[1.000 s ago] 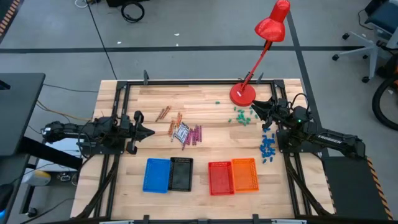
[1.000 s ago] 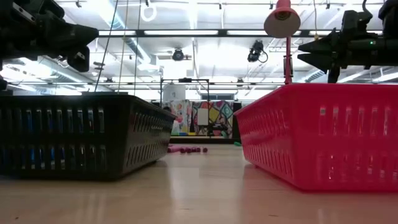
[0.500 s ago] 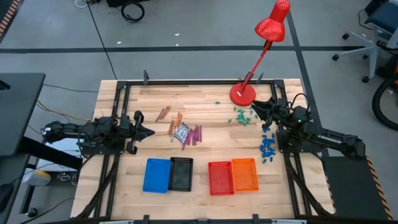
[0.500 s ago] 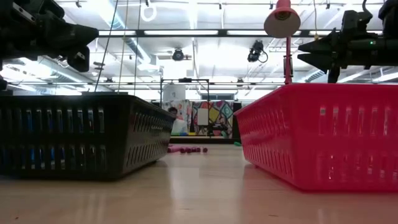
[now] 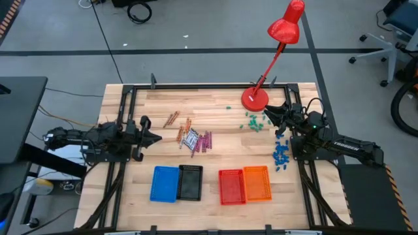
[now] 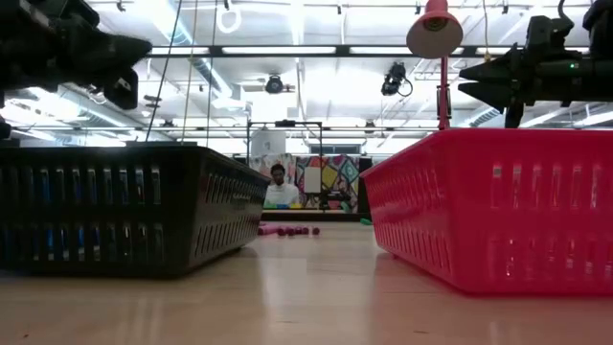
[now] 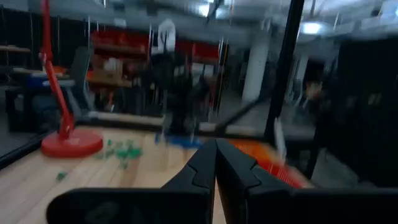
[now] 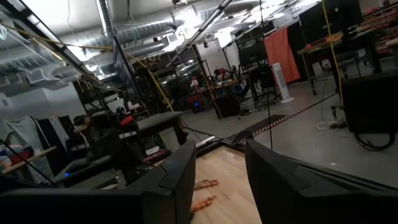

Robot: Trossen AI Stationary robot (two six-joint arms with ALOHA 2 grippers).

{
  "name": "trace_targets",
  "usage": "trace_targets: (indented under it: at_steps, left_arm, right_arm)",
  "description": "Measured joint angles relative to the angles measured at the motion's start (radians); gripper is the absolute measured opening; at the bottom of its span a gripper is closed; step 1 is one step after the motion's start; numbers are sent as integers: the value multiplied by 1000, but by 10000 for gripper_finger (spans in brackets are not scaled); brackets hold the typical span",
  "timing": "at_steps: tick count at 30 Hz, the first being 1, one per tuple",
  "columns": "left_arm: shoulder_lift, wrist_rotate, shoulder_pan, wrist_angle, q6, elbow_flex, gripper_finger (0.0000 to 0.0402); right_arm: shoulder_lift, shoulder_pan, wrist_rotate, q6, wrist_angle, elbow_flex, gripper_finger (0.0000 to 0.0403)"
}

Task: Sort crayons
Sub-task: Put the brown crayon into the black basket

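Centrally, the crayons (image 5: 193, 136) lie loose on the desk (image 5: 215, 104), above the blue, black, red and orange baskets (image 5: 210, 183) in the high view. At frame left the left tool (image 5: 159, 138) hovers closed and empty; at right, the right tool (image 5: 264, 113) hovers parted, holding nothing, beside the lamp (image 5: 255, 98)

Bare wood surrounds the crayons (image 5: 194, 138); red lamp (image 5: 255, 98) stands next to the green ones.
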Motion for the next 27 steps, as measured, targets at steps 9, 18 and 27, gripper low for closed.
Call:
trace_targets:
  at_steps: [9, 18, 27]
  left_arm:
    - [0, -82, 0, 193, -98, 0, 20]
    - [0, -82, 1, 206, -157, 0, 20]
    - [0, -105, 0, 225, -183, 0, 20]
  right_arm:
    - [0, 0, 0, 0, 0, 0, 144]
    - [0, 0, 1, 0, 3, 0, 144]
    - [0, 0, 38, 101, 109, 0, 144]
